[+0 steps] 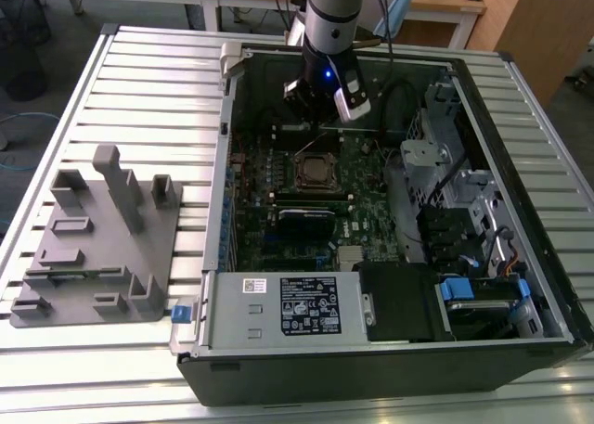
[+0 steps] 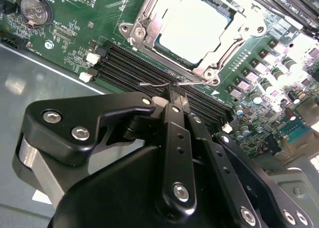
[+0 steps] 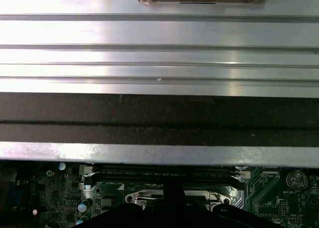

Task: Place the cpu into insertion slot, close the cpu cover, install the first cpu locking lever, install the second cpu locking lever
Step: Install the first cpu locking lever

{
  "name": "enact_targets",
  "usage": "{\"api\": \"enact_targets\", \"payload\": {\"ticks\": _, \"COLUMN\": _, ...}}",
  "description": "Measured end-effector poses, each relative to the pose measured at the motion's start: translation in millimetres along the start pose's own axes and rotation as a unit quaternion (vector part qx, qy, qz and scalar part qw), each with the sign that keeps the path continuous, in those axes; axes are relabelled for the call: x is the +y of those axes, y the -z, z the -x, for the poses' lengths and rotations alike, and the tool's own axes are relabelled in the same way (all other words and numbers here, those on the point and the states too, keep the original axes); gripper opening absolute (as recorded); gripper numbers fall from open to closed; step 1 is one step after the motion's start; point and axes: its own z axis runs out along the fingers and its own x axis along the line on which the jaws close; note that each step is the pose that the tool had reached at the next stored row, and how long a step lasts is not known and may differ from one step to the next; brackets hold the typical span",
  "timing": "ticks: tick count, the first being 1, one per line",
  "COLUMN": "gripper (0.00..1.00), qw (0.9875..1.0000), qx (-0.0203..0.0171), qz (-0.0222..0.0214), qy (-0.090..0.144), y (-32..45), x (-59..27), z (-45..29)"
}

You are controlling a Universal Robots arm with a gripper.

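The cpu [image 2: 192, 31] lies flat in the insertion slot [image 1: 320, 172], its pale top bright in the second wrist view. The silvery cpu cover [image 2: 147, 16] is down around it, framing the chip. A thin wire locking lever [image 2: 154, 83] stands off the socket's near side, over the black memory slots [image 2: 129, 63]. My gripper [image 2: 176, 94] hangs just behind the socket in the exterior view [image 1: 320, 118]. Its two narrow black fingers are shut together, and their tips touch the wire lever. In the first wrist view the fingertips [image 3: 173, 188] sit right at the socket's edge [image 3: 144, 198].
The open computer case [image 1: 223, 285] lies on a slatted metal table [image 1: 139, 81]. A grey fixture block [image 1: 102, 229] rests at the exterior view's left. Cables and a drive cage [image 1: 436, 155] crowd the case's right side. A coin battery [image 2: 35, 9] sits near the socket.
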Motion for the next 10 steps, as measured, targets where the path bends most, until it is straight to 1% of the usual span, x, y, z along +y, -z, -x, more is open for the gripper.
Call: {"api": "enact_targets", "payload": {"ticks": 10, "gripper": 0.11, "qw": 1.0, "qx": 0.0, "qz": 0.0001, "qy": 0.0, "y": -2.1, "x": -0.3, "z": 0.0}}
